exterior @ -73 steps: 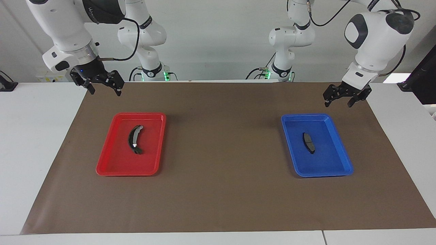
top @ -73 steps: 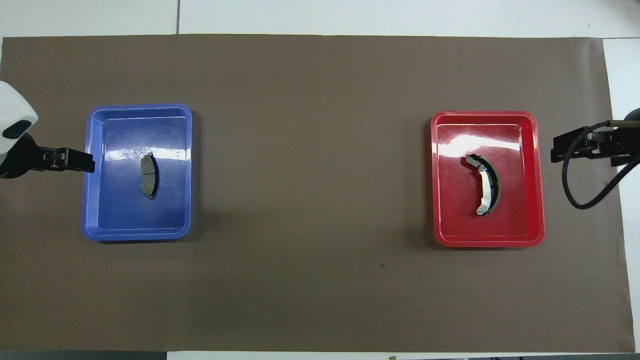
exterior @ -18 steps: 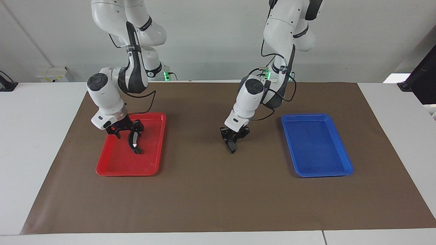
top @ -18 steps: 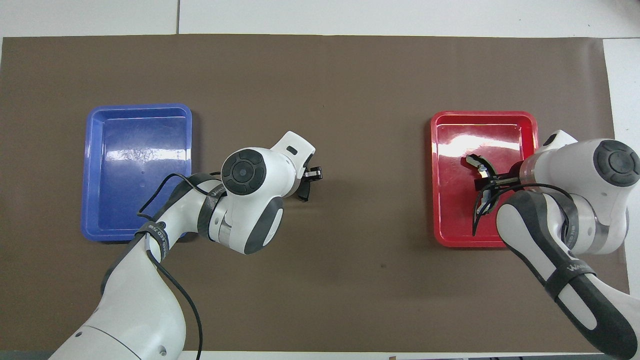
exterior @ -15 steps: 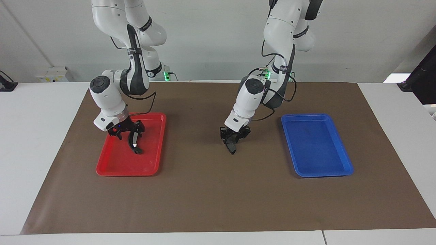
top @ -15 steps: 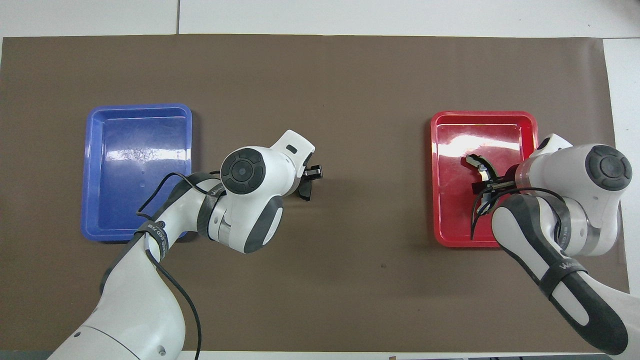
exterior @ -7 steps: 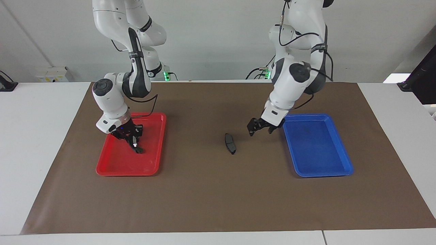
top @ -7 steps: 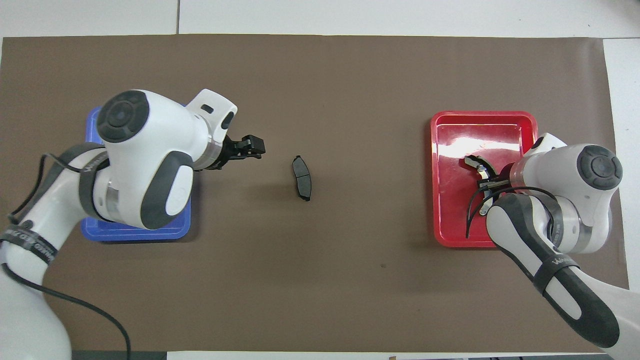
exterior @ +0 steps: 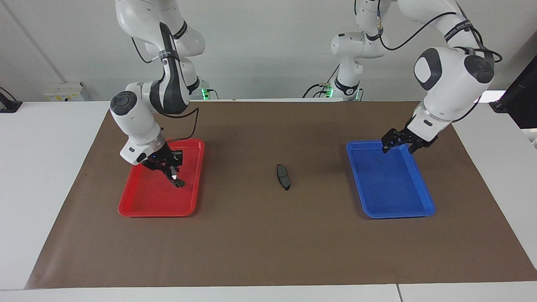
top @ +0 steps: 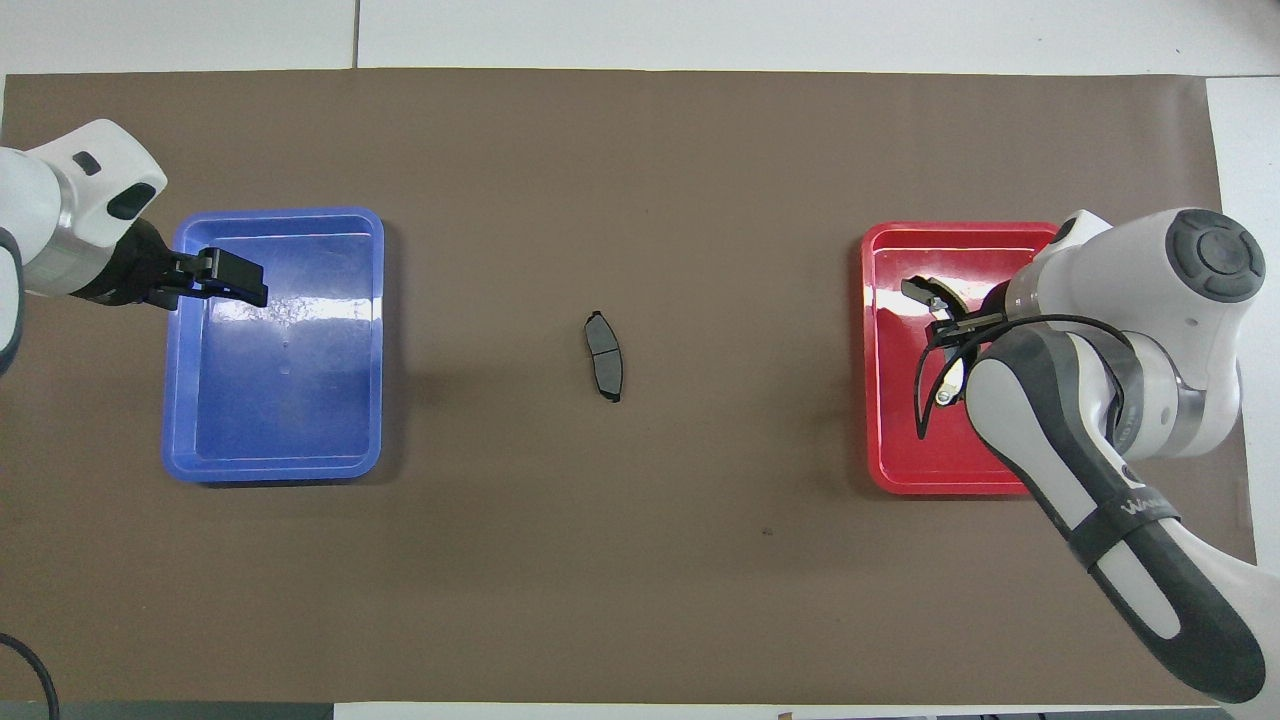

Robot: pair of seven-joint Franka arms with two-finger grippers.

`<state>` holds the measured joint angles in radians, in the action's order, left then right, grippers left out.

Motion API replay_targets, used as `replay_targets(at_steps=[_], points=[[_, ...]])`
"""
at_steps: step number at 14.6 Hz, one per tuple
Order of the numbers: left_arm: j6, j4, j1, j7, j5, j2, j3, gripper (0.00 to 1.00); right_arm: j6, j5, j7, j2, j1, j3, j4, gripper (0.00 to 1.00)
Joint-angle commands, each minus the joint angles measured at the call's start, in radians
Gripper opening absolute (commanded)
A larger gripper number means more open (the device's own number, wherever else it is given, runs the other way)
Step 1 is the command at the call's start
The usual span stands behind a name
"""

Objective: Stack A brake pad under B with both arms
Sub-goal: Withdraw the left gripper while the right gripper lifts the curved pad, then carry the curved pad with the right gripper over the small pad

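we see the small flat dark-grey brake pad (exterior: 284, 176) lying on the brown mat (exterior: 268, 235) between the red plastic tray (exterior: 142, 207) and the blue plastic tray (exterior: 398, 209), apart from both. our right gripper (exterior: 170, 170) is clamped on the long curved black brake shoe (exterior: 175, 179) over the red tray. our left gripper (exterior: 400, 144) hangs over the blue tray's rim, jaws spread, holding nothing.

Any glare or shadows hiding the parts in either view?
Overhead view: white glare streaks on the blue tray and red tray; the brake pad stays plain. Facing view: soft shadows only; the right arm partly covers the brake shoe.
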<state>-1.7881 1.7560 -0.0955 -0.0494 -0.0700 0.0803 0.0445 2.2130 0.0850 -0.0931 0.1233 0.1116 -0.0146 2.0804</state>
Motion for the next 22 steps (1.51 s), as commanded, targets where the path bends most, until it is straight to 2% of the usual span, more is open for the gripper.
replay_targets(at_steps=[1,3,5,7,8,12,14,16,22], points=[[0.100,-0.010,0.042,-0.039,0.038,-0.065,-0.011,0.98,-0.033,0.007,0.113,0.044,0.107,0.005,-0.091,0.00],[0.160,-0.027,0.062,-0.073,0.062,-0.091,-0.011,0.98,-0.053,-0.001,0.208,0.097,0.212,0.005,-0.156,0.00],[0.231,-0.059,0.063,-0.075,0.064,-0.106,-0.011,0.98,-0.084,-0.002,0.313,0.186,0.299,0.005,-0.274,0.00],[0.269,-0.073,0.063,-0.073,0.064,-0.120,-0.011,0.98,-0.090,-0.004,0.372,0.280,0.362,0.005,-0.389,0.00],[0.272,-0.075,0.063,-0.075,0.068,-0.126,-0.011,0.98,-0.082,-0.004,0.377,0.304,0.379,0.005,-0.416,0.00],[0.302,-0.073,0.062,-0.076,0.094,-0.149,-0.014,0.98,-0.055,-0.016,0.467,0.370,0.465,0.005,-0.474,0.00],[0.293,-0.069,0.060,-0.075,0.095,-0.152,-0.015,0.98,-0.001,-0.037,0.504,0.381,0.479,0.005,-0.474,0.00],[0.282,-0.063,0.060,-0.072,0.095,-0.154,-0.017,0.98,0.001,-0.059,0.516,0.391,0.511,0.004,-0.474,0.00],[0.277,-0.066,0.056,-0.070,0.093,-0.154,-0.015,0.98,0.036,-0.071,0.550,0.397,0.525,0.005,-0.451,0.00]])
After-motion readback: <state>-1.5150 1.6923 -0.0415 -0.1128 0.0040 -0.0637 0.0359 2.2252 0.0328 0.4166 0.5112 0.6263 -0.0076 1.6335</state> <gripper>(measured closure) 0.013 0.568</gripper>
